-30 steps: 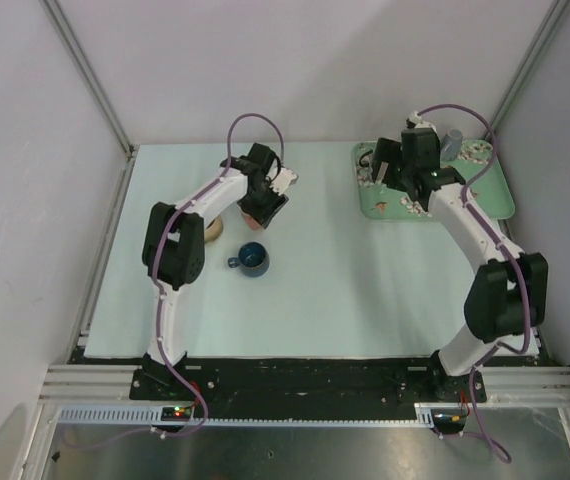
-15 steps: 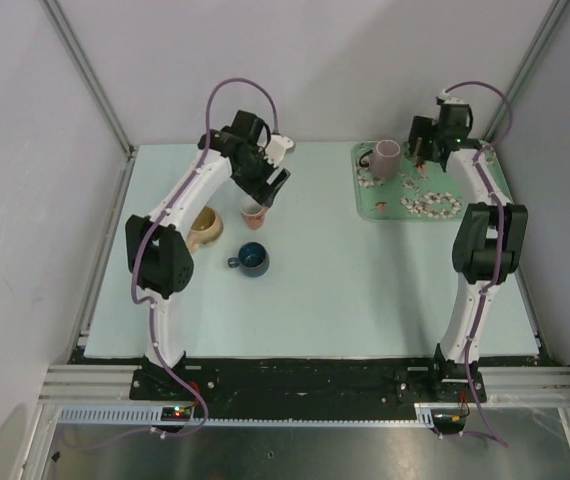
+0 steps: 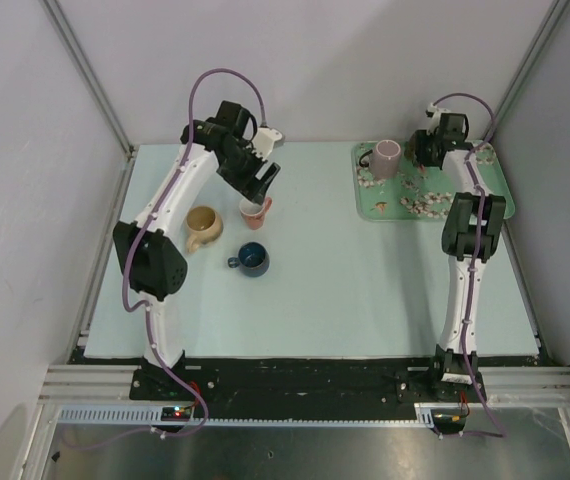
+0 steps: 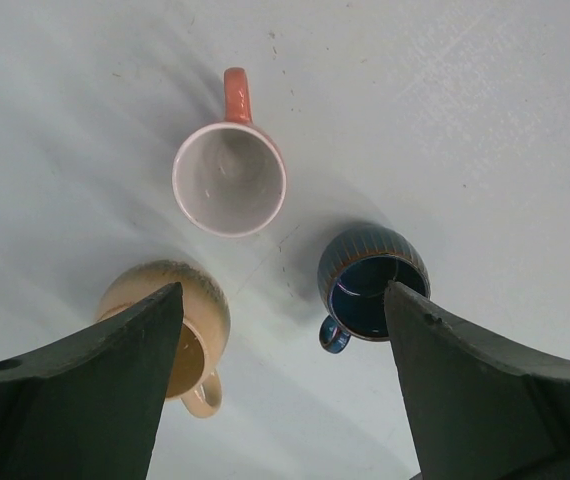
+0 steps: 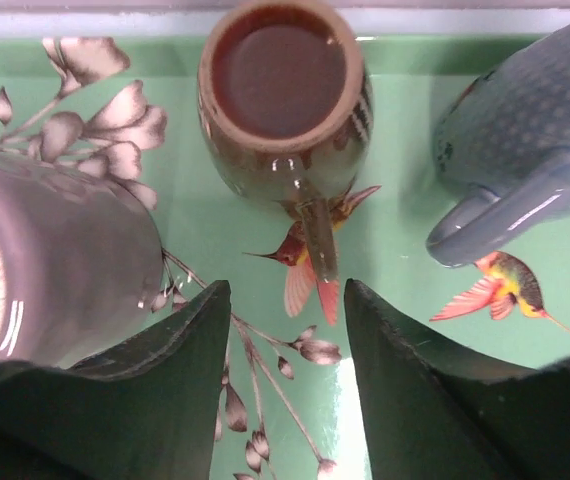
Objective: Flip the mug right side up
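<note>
Left gripper (image 4: 283,292): jaws wide apart with nothing between them, hanging above three mugs on the table (image 4: 465,120).
Left arm, change: a second ago it was low over the salmon mug and hid it. Now it is raised, and the mug stands free.
Salmon mug (image 4: 229,180): right side up on the table just beneath the left gripper. Its mouth faces up and the handle points away from the wrist camera.
Salmon mug, inside: white, visible down to the bottom.
Tan mug (image 4: 203,310): mouth up, near the salmon mug and apart from it. It is partly hidden behind one finger.
Blue mug (image 4: 370,285): mouth up, dark glossy inside, well clear of the other two.
Right gripper (image 5: 287,290): fingers apart with nothing clamped, low over the green tray (image 5: 400,150).
Right arm, change: a second ago it leaned over the middle of the tray. Now it reaches the tray's far part, and the mauve mug shows in the top view.
Tray, contents: three mugs.
Brown mug (image 5: 280,100): straight ahead of the gap, with its handle pointing toward the fingers. I cannot tell whether the mouth or the base faces up.
Mauve mug (image 5: 65,260): just beside the left-hand finger.
Blue-grey mug (image 5: 525,130): off to the right, with its handle toward the brown mug.
</note>
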Robot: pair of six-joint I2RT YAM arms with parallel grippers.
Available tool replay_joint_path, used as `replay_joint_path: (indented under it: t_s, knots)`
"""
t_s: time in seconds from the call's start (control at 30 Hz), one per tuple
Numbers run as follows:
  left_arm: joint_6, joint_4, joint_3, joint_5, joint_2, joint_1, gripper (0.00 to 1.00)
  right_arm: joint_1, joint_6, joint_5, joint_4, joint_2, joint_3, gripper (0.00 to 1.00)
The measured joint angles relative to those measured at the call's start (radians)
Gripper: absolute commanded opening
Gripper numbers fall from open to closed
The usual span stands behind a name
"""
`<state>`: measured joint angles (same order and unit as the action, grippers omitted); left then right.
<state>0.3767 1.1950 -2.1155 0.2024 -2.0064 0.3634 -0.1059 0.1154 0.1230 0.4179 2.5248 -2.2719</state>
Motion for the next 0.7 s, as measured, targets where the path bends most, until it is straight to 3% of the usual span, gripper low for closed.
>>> replay_joint_path:
  t_s: [0.27, 0.7]
  knots:
    - [0.002, 0.015, -0.018, -0.001, 0.0, 0.0, 0.86, 0.005, 0.068, 0.015, 0.004, 0.076, -0.094, 0.42]
    - [0.009, 0.022, -0.083, -0.016, 0.0, -0.016, 0.86, 0.034, 0.271, -0.04, -0.002, 0.106, -0.137, 0.41]
